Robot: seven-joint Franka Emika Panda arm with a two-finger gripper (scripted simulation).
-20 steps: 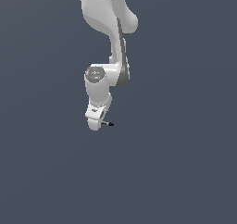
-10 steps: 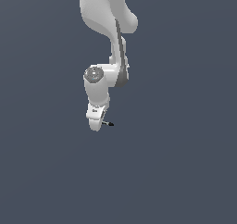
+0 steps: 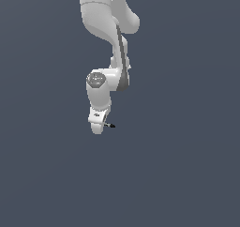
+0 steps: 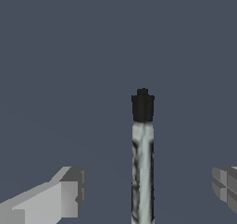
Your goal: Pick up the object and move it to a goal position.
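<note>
Arm hangs down from the top of the exterior view, wrist pointing at the flat grey surface. Gripper (image 4: 148, 190) is spread wide: in the wrist view one finger (image 4: 60, 197) and the other sit well apart, neither touching anything. Marker stick (image 4: 142, 163) lies between them, black cap at the far end, mottled grey-white body. In the exterior view the stick (image 3: 111, 125) pokes out just beside the hand, toward the exterior view's right
</note>
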